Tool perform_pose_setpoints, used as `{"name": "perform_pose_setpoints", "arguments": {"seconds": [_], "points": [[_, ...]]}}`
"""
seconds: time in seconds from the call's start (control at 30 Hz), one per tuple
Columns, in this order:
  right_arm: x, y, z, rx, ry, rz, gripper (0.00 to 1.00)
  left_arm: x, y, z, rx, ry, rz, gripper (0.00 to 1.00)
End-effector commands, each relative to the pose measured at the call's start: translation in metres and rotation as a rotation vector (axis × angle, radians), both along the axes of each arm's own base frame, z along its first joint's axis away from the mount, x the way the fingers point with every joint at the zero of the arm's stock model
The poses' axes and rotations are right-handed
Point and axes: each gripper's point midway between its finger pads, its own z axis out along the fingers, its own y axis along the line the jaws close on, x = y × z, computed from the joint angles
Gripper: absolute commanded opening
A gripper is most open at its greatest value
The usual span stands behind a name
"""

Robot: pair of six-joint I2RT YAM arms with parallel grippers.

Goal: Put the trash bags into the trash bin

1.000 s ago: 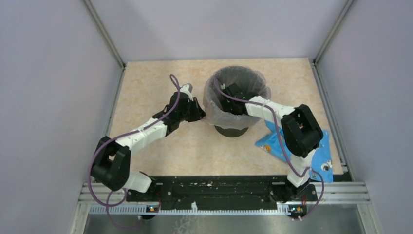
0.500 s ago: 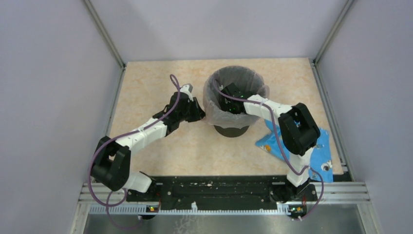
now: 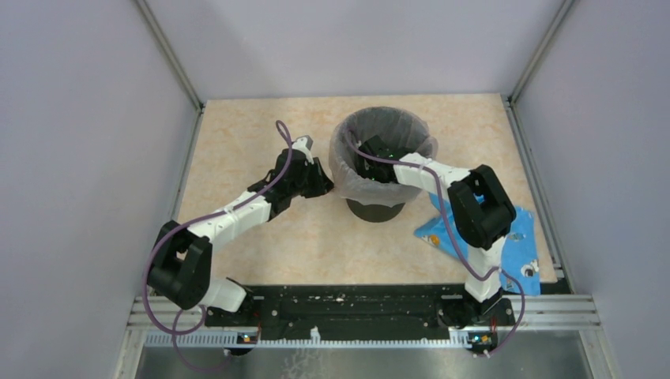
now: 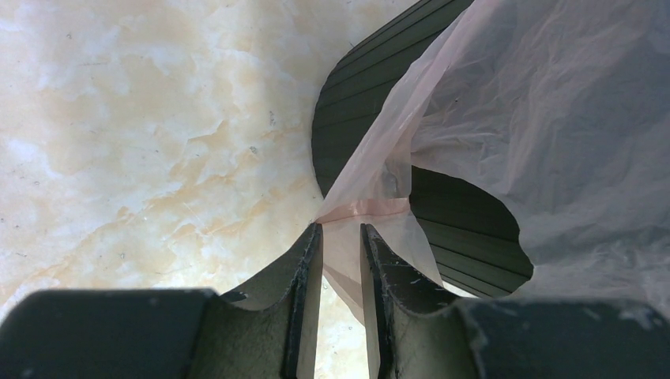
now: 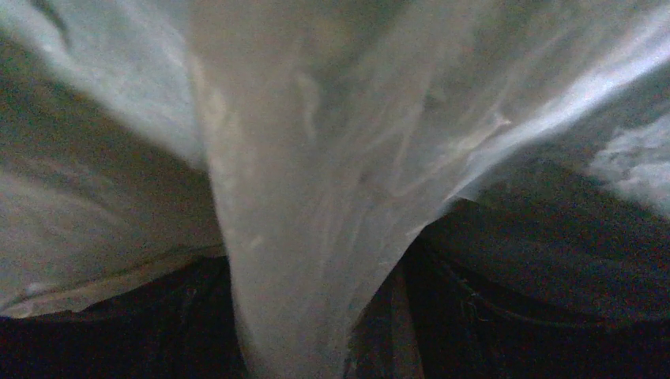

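Note:
The black trash bin [image 3: 378, 212] stands at mid-table with the pale-pink translucent trash bag [image 3: 345, 162] draped over its rim and down inside. My left gripper [image 3: 325, 187] is at the bin's left side. In the left wrist view its jaws [image 4: 341, 245] are slightly open at a flap of the bag [image 4: 553, 118], next to the bin's ribbed wall [image 4: 355, 103]. My right gripper [image 3: 366, 150] reaches down inside the bin. In the dark right wrist view it [image 5: 316, 339] is open around a bunched fold of the bag [image 5: 316, 181].
A blue plastic package [image 3: 517, 245] lies flat on the table right of the bin, partly under my right arm. Grey walls enclose the beige marbled tabletop [image 3: 245, 134] on three sides. A black rail [image 3: 348, 304] runs along the near edge.
My right gripper has moved a little further left and deeper into the bin with the film. The left arm has not moved.

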Motion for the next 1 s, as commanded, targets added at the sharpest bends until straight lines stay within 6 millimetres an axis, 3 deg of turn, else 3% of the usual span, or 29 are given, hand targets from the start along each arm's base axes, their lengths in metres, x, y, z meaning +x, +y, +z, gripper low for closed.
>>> {"name": "perform_pose_setpoints", "arguments": {"seconds": [0.0, 0.43, 0.97], "points": [[0.016, 0.008, -0.015, 0.028, -0.017, -0.009, 0.7, 0.011, -0.006, 0.025, -0.032, -0.071, -0.014, 0.31], [0.024, 0.012, 0.027, 0.034, -0.04, -0.019, 0.69, 0.013, -0.007, 0.025, -0.033, -0.071, -0.017, 0.31], [0.02, 0.005, 0.041, -0.008, -0.012, -0.021, 0.63, 0.013, -0.009, 0.027, -0.034, -0.074, -0.024, 0.31]]}}
